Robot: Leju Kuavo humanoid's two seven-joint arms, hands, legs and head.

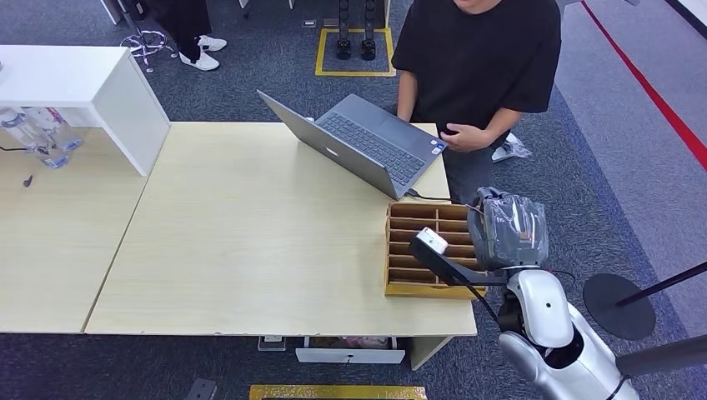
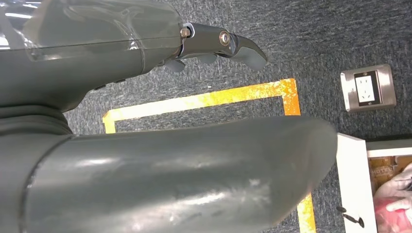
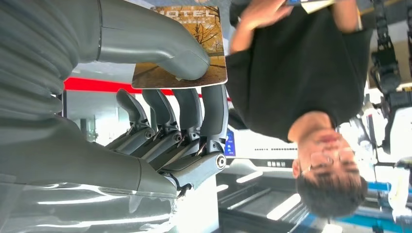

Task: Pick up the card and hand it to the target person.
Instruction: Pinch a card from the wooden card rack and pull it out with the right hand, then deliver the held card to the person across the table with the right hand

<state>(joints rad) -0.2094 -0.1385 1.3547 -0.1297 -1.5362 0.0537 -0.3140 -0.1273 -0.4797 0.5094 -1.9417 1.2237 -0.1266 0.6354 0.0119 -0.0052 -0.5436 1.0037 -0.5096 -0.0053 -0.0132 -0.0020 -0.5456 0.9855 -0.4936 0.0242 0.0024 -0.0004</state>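
I pinch the card (image 3: 180, 46) between thumb and fingers of my right robot hand (image 3: 165, 92), raised toward the person (image 1: 479, 58) at twelve o'clock for handover; my left robot hand (image 2: 170, 145) hangs empty, fingers uncurled.

A pale wood surface (image 1: 242, 242) stands on grey carpet. An open grey laptop (image 1: 358, 142) sits near its far edge. A wooden compartment box (image 1: 425, 250) lies at the near right corner. A second wood surface (image 1: 58, 242) adjoins on the left, carrying a white shelf unit (image 1: 92, 83) and clear bottles (image 1: 42, 133).
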